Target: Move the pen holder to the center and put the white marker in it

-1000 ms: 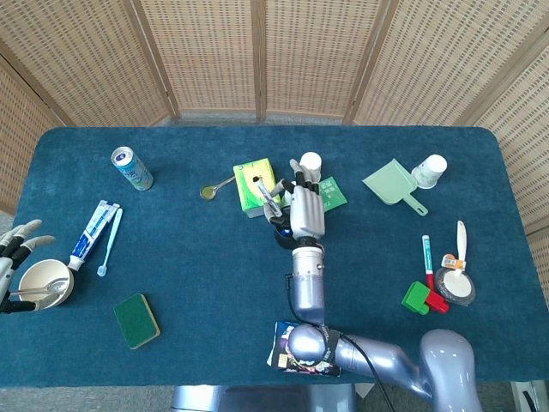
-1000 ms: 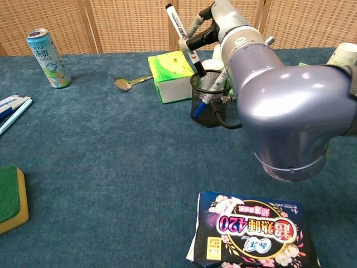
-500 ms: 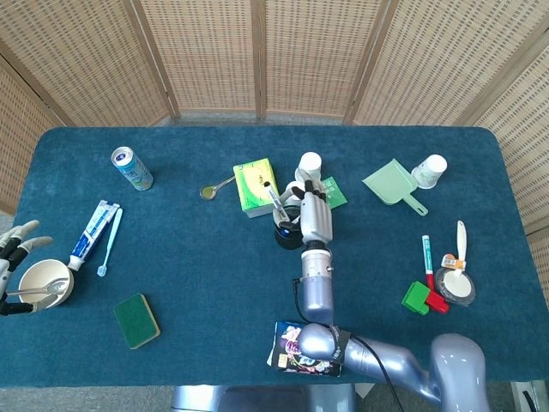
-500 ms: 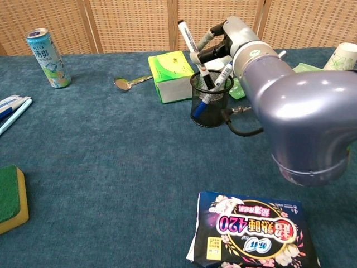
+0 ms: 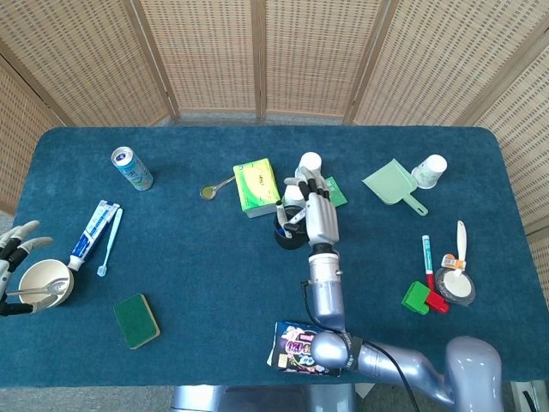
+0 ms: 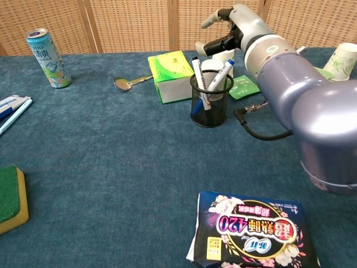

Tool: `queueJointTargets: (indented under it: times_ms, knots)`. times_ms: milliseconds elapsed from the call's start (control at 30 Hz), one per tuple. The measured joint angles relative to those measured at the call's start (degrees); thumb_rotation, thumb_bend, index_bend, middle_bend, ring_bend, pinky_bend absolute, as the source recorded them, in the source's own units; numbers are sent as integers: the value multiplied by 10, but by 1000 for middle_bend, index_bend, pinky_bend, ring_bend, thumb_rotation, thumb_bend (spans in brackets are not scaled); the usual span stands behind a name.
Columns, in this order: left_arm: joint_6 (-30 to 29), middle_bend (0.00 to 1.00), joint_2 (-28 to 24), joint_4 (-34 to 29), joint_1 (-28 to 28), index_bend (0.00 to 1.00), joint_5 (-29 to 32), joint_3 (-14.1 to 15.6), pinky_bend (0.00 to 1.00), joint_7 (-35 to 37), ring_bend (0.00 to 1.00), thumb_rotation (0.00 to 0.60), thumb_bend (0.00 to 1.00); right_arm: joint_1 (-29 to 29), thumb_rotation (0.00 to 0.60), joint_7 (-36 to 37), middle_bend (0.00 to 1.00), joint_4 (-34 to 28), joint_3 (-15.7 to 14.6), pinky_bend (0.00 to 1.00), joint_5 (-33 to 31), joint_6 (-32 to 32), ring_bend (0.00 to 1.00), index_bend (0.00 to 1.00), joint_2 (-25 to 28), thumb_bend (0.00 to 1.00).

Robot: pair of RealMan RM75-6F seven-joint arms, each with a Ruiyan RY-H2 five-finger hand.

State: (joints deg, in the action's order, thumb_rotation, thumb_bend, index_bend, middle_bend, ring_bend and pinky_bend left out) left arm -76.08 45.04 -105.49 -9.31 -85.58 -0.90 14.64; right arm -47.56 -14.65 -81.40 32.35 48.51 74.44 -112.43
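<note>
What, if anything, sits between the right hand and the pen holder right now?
Nothing visible. The right hand hangs open just above the pen holder; only the markers standing in it rise toward the hand.

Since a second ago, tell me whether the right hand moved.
Yes. The right hand let go of the marker and drew right, away from the green tissue box.

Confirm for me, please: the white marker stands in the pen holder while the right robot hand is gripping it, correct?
Not quite. The white marker does stand in the pen holder, but the right robot hand is open above it and grips nothing, as the chest view shows.
</note>
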Motion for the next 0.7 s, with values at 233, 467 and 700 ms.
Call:
queueJointTargets:
  times_ms: [233,467,700]
  knots:
    - [-6,0,0,-2,3,198,-12,4,97,-2,0,600,71,43,600,16,0,-96,-54,69,76,-11,0,255,95,355]
    - [-23,0,-2,-1,11,199,-25,8,97,0,0,600,70,106,600,37,9,-177,-115,69,182,-10,0,255,232,297]
    - [-40,0,1,0,22,199,-29,11,97,-12,0,600,71,188,600,31,0,-190,-185,10,305,61,0,148,343,53]
